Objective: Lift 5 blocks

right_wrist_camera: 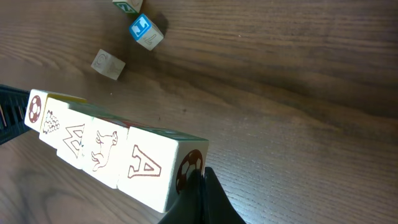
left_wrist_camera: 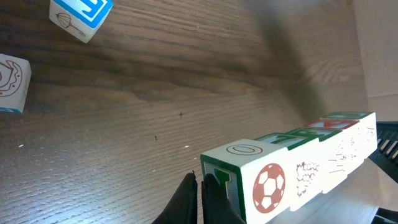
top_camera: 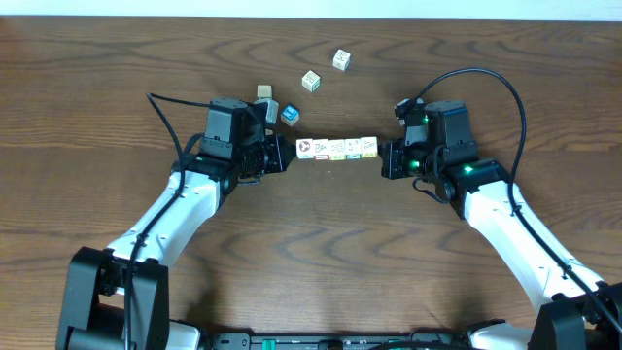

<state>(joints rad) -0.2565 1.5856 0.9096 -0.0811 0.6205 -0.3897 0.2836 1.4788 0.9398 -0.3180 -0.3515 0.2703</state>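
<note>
Blocks (top_camera: 336,148), squeezed between closed left gripper (top_camera: 289,156) and closed right gripper (top_camera: 386,158), seem airborne wrist-side.

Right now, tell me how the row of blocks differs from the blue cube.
The row is five blocks end to end, pinched between the left gripper and the right gripper. The blue cube sits alone on the table. The row's faces are cream with red and green prints, while the blue cube's top is bright blue. Both are small printed cubes.
</note>
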